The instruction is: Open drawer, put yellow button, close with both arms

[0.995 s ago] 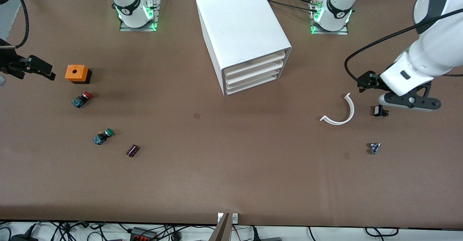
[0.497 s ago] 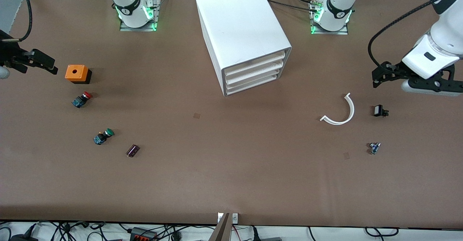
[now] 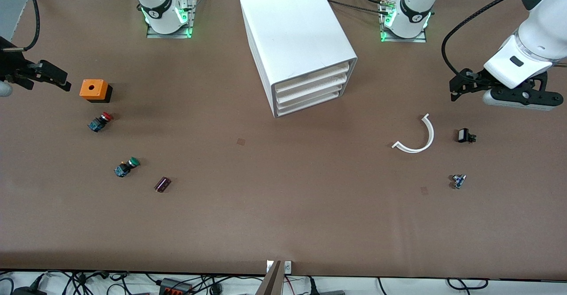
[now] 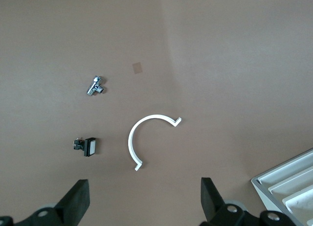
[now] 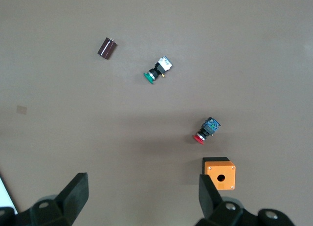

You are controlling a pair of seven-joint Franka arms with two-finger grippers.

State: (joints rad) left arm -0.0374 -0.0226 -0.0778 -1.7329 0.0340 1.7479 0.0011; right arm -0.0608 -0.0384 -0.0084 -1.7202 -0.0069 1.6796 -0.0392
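Front view: drawer (image 3: 310,76) shut, no yellow button visible; both tools, left tool (image 3: 456,87) and right tool (image 3: 56,79), wide and empty; I'd hook its lip squarely.

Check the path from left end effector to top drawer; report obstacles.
Nothing visible. The left end effector hangs open over the table at the left arm's end; only bare table lies between it and the shut drawer. The white arc lies nearer the camera, off that line. The right end effector waits open by the orange box.
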